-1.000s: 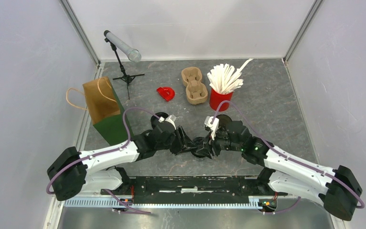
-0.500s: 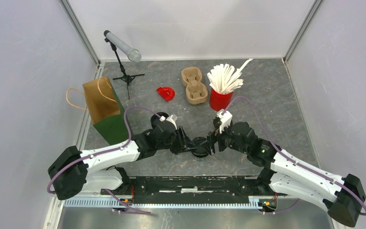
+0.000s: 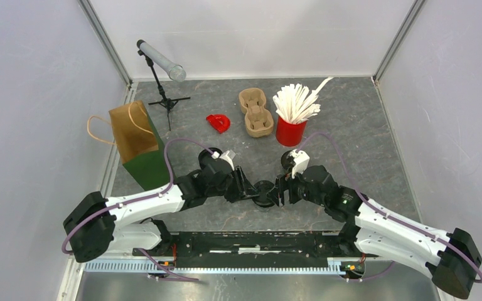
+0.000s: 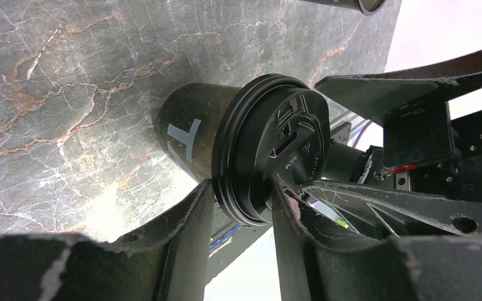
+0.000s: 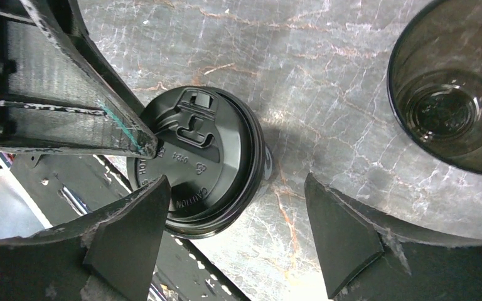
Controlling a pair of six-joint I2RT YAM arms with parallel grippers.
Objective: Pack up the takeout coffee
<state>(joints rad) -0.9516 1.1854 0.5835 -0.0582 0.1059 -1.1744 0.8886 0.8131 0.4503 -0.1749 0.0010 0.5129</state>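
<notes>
A black coffee cup with a black lid (image 3: 265,193) stands on the table between my two grippers. My left gripper (image 3: 251,189) is part open at the lid's rim; in the left wrist view its fingers (image 4: 191,216) straddle the edge of the lidded cup (image 4: 257,153). My right gripper (image 3: 282,189) is open just right of the cup. In the right wrist view (image 5: 235,219) its jaws stand wide apart, touching nothing, with the lidded cup (image 5: 194,160) near the left jaw. A second black cup (image 5: 452,103), open and empty, stands close by.
A cardboard cup carrier (image 3: 255,113) lies at the back centre. A red cup of white stirrers (image 3: 290,119) stands right of it. A brown paper bag (image 3: 135,135) stands at the left, a small red object (image 3: 218,122) near the middle, and a tripod with a grey tube (image 3: 160,61) at the back left.
My right gripper has pulled back to the right, off the lidded cup, and now stands open beside it. My left gripper has stayed at the lid and closed a little.
</notes>
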